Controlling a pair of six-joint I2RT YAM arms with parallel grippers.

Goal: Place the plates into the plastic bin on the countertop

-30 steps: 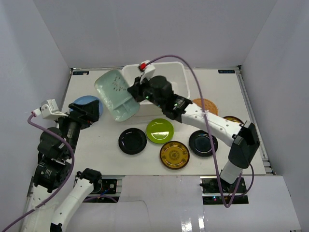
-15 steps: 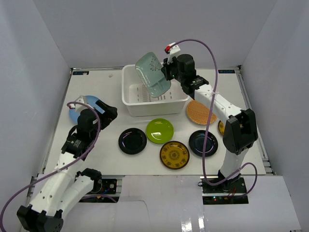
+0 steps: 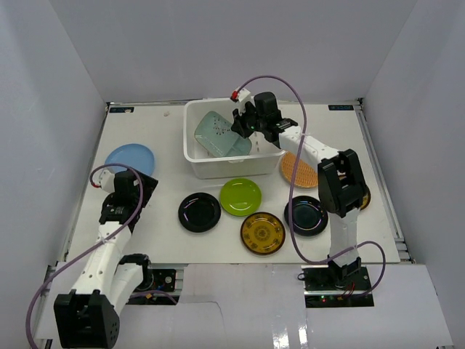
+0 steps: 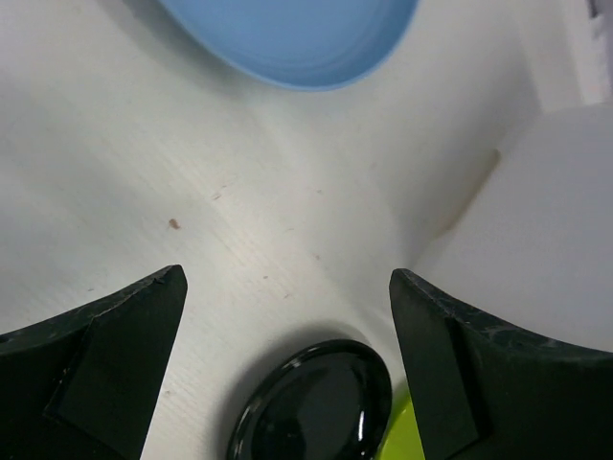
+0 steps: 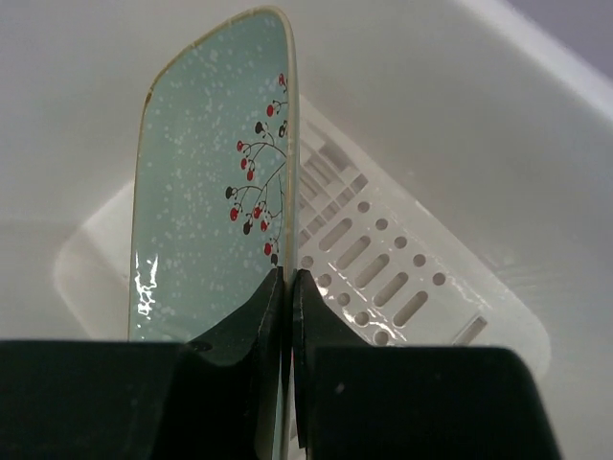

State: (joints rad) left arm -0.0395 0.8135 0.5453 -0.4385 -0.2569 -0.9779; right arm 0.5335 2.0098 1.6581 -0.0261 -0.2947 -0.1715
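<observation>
My right gripper point(image 3: 244, 125) is shut on the rim of the pale mint plate point(image 3: 219, 134), holding it inside the white plastic bin point(image 3: 196, 160). The right wrist view shows the mint plate point(image 5: 206, 220) on edge between the fingers point(image 5: 259, 316), over the bin's slotted bottom point(image 5: 374, 259). My left gripper point(image 3: 138, 190) is open and empty above the countertop point(image 3: 167, 131), between the light blue plate point(image 3: 129, 157) and a black plate point(image 3: 199, 211). The lime green plate point(image 3: 240, 195), a gold-patterned plate point(image 3: 262, 233), a second black plate point(image 3: 305, 215) and the orange woven plate point(image 3: 301, 169) lie on the table.
Another gold-patterned plate point(image 3: 362, 195) is mostly hidden behind the right arm. Pale grey walls enclose the table on three sides. In the left wrist view the blue plate point(image 4: 287, 38) is ahead and the black plate point(image 4: 311, 407) lies between the fingers.
My right gripper lowered the mint plate from above the bin's rim into the bin. My left arm drew back from the blue plate toward the near left.
</observation>
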